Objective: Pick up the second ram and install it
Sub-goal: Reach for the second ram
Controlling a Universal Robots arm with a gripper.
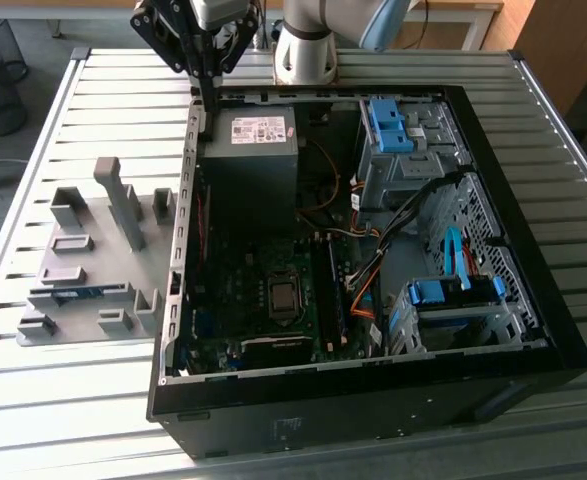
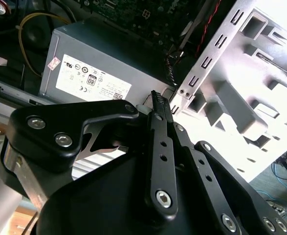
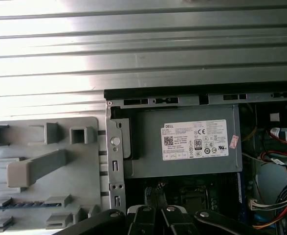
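End effector [image 1: 204, 118] clenched on nothing, tips at the case wall [image 1: 184, 230] beside the power supply [image 1: 248, 165], upper centre-left of the exterior view; second ram [image 1: 73, 293] lies in the grey holder [image 1: 98, 265] at mid-left, so a low traverse risks clipping the wall or the holder's upright post [image 1: 123, 205].

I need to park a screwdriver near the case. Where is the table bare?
The table is bare between the grey fixture and its near edge, and beyond the fixture toward the far edge. The computer case is crowded: cables, drive bays, with the pincer by the power supply.
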